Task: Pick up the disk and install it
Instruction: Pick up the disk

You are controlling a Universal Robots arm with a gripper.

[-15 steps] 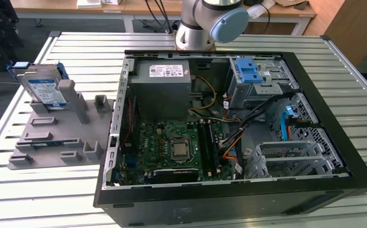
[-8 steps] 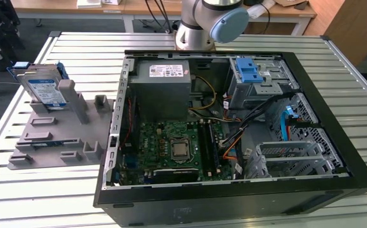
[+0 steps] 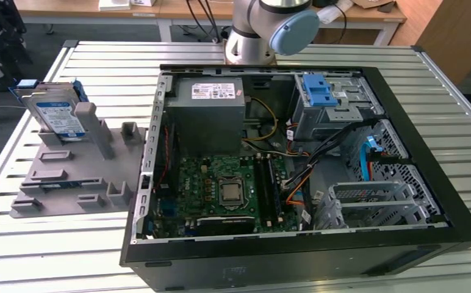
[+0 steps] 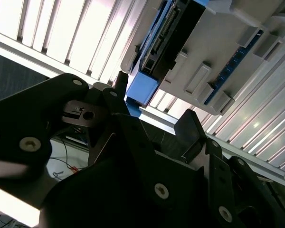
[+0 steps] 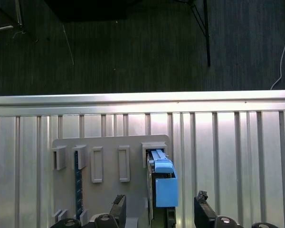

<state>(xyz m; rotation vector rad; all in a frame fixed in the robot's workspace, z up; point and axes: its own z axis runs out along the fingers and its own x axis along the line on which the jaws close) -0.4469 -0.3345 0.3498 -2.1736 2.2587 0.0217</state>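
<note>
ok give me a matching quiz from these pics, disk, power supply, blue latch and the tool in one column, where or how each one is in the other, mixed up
1 disk
2 power supply
3 blue latch
4 tool

a on the drive cage inside the case
b open, over the grey rack
c standing on edge in the grey rack, outside the case
d grey box in a corner of the case, next to the motherboard

Pairs: 1-c, 2-d, 3-a, 4-b

This looks like a robotics lab. An open computer case (image 3: 301, 264) lies on a slatted metal table (image 3: 455, 104), with a grey fixture (image 3: 64, 183) at the exterior view's left. The arm base (image 3: 248, 46) stands at top centre, and wooden desks (image 3: 72, 6) and cables (image 3: 193, 18) lie behind.
</note>
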